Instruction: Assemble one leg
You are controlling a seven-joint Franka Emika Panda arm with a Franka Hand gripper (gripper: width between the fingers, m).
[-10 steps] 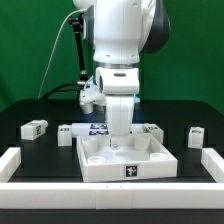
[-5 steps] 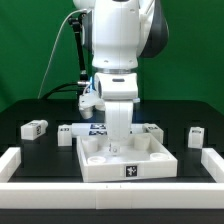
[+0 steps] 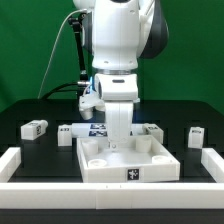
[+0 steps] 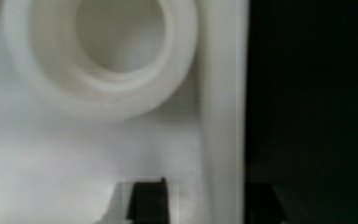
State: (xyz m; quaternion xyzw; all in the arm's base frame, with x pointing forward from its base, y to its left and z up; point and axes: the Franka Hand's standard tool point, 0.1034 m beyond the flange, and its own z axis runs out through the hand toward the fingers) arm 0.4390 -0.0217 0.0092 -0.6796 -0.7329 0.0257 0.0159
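Sinking a little over the last second and then settling, the arm (image 3: 118, 40) had brought its jaws down over a wall of the tray (image 3: 128, 172), which sat mid-bench toward the front edge. In the wrist view one dark finger (image 4: 146, 200) stood on the inner side of that wall, near a round socket (image 4: 96, 55). The other seemed to be on the outer side. The jaws straddled the wall, but I could not tell whether they pinched it. The tray had shifted slightly, but the loose parts had not. A leg (image 3: 35, 128) lay untouched on the bench (image 3: 45, 148) near the edge at the exterior view's left, and a second leg (image 3: 197, 134) lay near the edge at the exterior view's right. By my judgement the tray was being dealt with first, and no leg had yet been fitted.
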